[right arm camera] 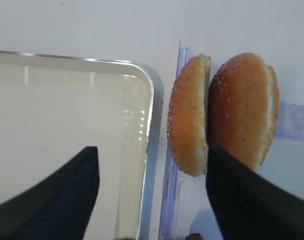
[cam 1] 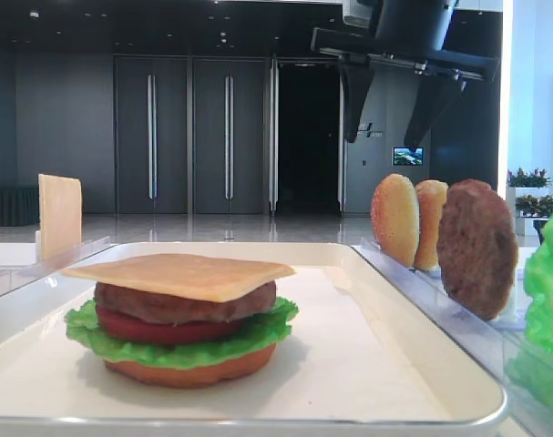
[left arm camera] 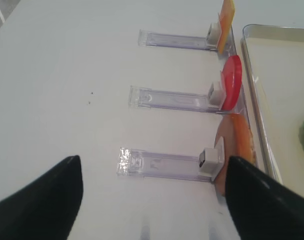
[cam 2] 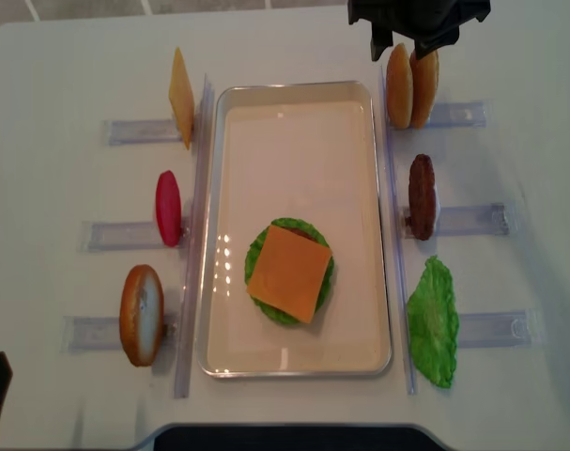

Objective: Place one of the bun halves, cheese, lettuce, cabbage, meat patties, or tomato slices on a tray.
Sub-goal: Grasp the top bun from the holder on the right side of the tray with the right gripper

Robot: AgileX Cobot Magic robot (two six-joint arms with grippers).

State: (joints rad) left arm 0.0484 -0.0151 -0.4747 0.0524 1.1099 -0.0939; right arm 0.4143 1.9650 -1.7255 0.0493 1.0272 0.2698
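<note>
We hold the right claw (right arm camera: pixel 152 185) spread wide above the two bun halves (cam 2: pixel 410 85) racked far right of the tray (cam 2: pixel 294 362), and next must lower it around one bun.

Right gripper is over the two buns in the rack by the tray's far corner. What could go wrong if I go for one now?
1. The two bun halves stand pressed together, so the open right gripper may grab both or knock over the second.
2. One finger hangs over the tray; closing could catch its rim.
3. The cheese overhangs the stack; a careless drop could shift it.
</note>
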